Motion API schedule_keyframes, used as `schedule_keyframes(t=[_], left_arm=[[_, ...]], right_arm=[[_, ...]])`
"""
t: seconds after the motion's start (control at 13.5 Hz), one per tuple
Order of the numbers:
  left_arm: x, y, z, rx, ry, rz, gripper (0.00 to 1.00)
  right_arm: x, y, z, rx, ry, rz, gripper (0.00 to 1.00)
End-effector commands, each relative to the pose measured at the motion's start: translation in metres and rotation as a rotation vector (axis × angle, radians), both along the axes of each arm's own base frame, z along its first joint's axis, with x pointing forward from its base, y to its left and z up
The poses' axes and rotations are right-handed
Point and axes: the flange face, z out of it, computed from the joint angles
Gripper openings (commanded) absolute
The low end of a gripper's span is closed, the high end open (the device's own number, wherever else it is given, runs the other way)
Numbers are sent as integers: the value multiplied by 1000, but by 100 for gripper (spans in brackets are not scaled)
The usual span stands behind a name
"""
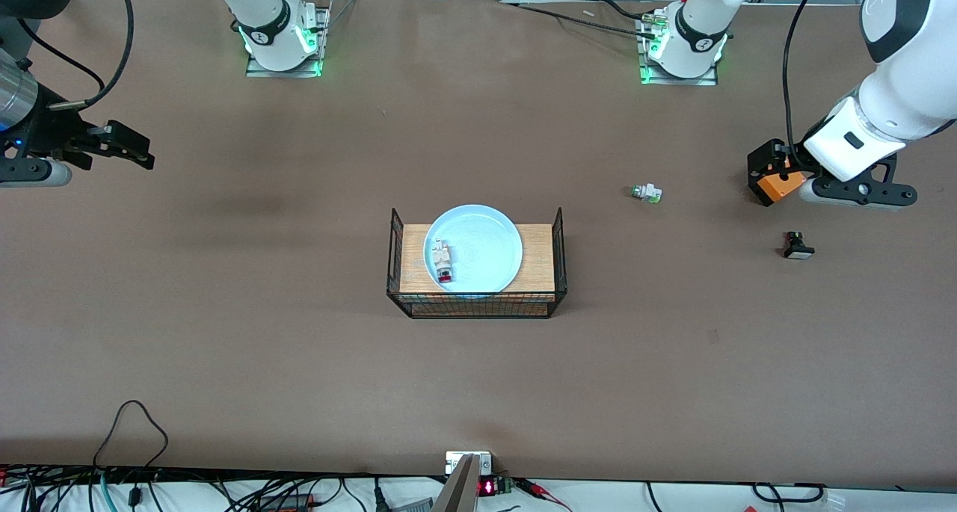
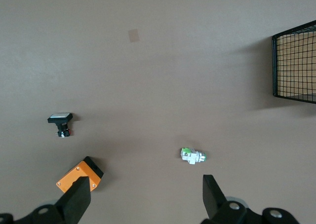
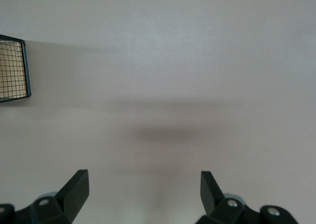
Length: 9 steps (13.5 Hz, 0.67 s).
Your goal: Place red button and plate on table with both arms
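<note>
A brown matte table point(image 1: 224, 332) fills the view, with cables trailing along its near edge.

Near the middle stands a black wire basket point(image 1: 475, 303) with a wooden board point(image 1: 537, 261) in it. The plate point(image 1: 486, 244) rests on that board: round, pale blue, shallow, with a raised rim. The red button point(image 1: 443, 263) lies in the plate, toward its near rim on the side of the right arm's end: a small whitish-grey body with its red cap pointing at the front camera.

The button looks light and stiff, a short blocky thing; I judge the grey body the best place to pinch, across its narrow width, since the glazed plate under it may let it skid. The plate looks rigid, smooth and breakable; its rim is the only hold for two fingers, and the basket's tall end walls leave the near and far rim easiest to reach.

Farther out, toward the left arm's end, a black-and-white button point(image 1: 797, 246) lies on the table, and a green-tipped button point(image 1: 647, 193) lies farther from the camera.

The left gripper point(image 2: 146, 194) hovers over the table at that end, fingers spread apart and empty, an orange block point(image 2: 79, 174) showing by one finger. The right gripper point(image 3: 144, 188) hangs over bare table at the right arm's end, fingers apart too, holding nothing. Both are well apart from the basket.
</note>
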Motion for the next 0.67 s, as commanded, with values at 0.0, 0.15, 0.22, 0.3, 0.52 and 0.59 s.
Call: schedule_keyframes(t=[0.0, 0.15, 0.22, 0.3, 0.52, 0.59], left_arm=[[-7, 2, 4, -10, -9, -8, 100], [-7, 2, 4, -10, -9, -11, 100], [-7, 2, 4, -10, -9, -10, 100], [-7, 2, 3, -10, -6, -7, 100], [-9, -14, 4, -18, 22, 15, 100], [-6, -43, 5, -17, 22, 3, 100]], right_arm=[[-1, 1, 6, -6, 3, 14, 100], [-1, 1, 7, -5, 2, 14, 100], [-2, 1, 8, -4, 0, 14, 100], [-2, 1, 8, -4, 0, 14, 100], [-2, 1, 8, -6, 0, 14, 100], [-2, 1, 8, -7, 0, 14, 100]])
